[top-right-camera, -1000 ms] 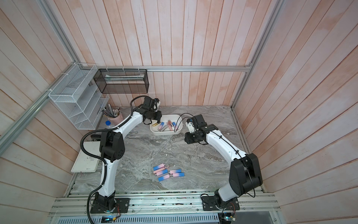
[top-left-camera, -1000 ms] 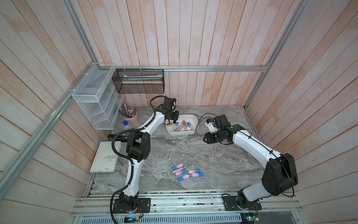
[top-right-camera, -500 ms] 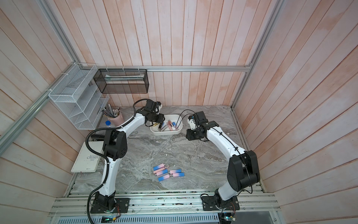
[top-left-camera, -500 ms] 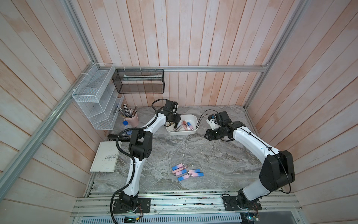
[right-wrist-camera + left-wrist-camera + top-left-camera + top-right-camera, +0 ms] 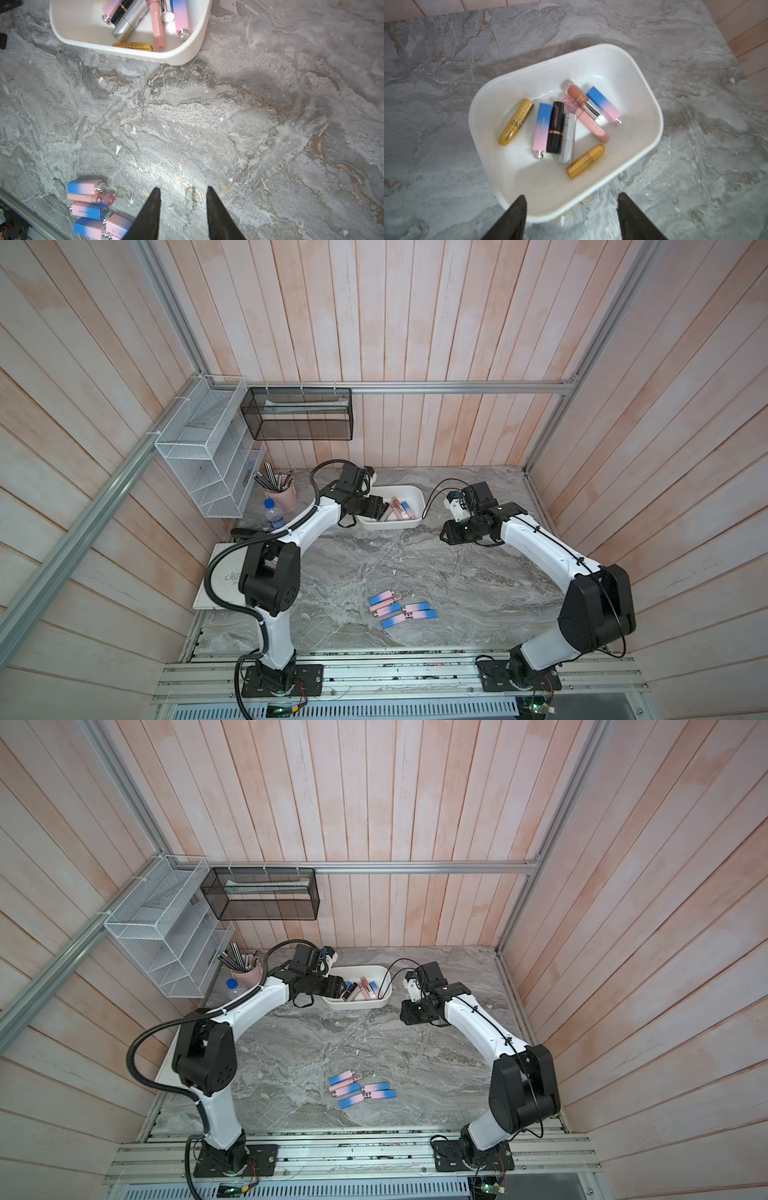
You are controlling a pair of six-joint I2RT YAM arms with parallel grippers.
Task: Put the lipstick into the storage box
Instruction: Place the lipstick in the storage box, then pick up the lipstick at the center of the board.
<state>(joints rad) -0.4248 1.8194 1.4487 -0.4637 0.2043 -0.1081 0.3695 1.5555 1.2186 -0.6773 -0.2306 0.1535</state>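
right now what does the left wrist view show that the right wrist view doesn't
Only the left wrist view: the whole box, a gold lipstick lying apart from the others in it, and the open left gripper at the box's rim.
Only the right wrist view: the loose lipsticks on the table, and the open right gripper over bare table.
Both: the box, at least in part, holding the silver lipstick, pink gloss and second gold lipstick, plus the table.

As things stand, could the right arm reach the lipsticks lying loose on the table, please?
Probably yes: the right gripper is open and empty, and only bare table lies between it and the loose lipsticks.
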